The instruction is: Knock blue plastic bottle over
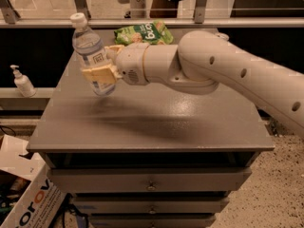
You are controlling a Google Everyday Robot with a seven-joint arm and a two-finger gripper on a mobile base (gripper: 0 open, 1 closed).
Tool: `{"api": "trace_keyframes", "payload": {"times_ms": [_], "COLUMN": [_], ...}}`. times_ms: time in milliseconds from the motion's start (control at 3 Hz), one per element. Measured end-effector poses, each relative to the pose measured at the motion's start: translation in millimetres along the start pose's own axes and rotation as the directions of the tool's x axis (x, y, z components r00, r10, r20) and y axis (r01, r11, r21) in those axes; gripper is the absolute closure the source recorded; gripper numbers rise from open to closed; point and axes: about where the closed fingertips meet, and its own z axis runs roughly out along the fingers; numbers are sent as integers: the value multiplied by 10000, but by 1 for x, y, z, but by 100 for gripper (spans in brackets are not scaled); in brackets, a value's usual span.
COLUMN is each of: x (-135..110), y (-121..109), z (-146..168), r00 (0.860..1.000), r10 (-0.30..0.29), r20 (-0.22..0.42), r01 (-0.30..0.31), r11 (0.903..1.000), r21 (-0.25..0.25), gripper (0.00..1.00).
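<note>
The blue plastic bottle is clear with a white cap and a pale label. It is tilted, cap leaning up and to the left, over the far left part of the grey cabinet top. My gripper is shut on the bottle's lower half. One yellow finger lies across the front of the bottle and the other shows behind it. The bottle's base seems to hang just above the top. My white arm reaches in from the right.
A green snack bag lies at the back of the top. A small white pump bottle stands on a ledge to the left. A cardboard box sits on the floor at the lower left. Drawers face the front.
</note>
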Motion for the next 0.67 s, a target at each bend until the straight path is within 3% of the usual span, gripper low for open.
{"api": "trace_keyframes", "payload": {"times_ms": [333,667], "x": [-20,-16], "y": [2,3], "z": [-20,-31], "r00": [9907,9463], "r10": [-772,-1687], "r20": [-1120,-2757], "r01": [705,1298], "r11": [9955,9795], "r21": [-629,-1537], "gripper": [100,100]}}
